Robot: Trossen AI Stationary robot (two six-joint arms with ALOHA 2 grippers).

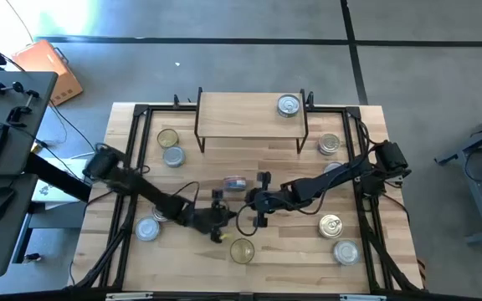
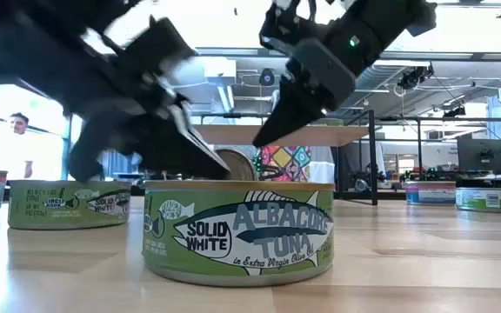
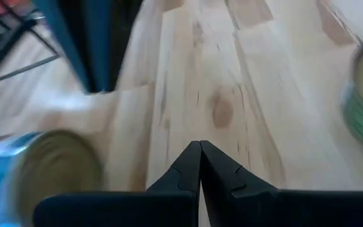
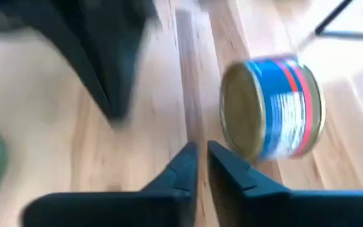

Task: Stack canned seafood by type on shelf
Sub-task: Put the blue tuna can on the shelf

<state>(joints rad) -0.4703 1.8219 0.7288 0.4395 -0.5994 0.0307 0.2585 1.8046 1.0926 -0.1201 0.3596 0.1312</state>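
Observation:
The shelf stands at the table's far edge with one silver tin on its right end. Other tins stand scattered on the table. A blue-labelled tin lies on its side mid-table, its gold end showing. My left gripper is shut, low over the wood just near of that tin. My right gripper is shut to a thin slit, just right of the tin and apart from it. A green tuna tin stands near both grippers.
Upright tins stand at far left, near left, far right and near right. Black frame rails run along the table's sides. Bare wood lies in front of the shelf.

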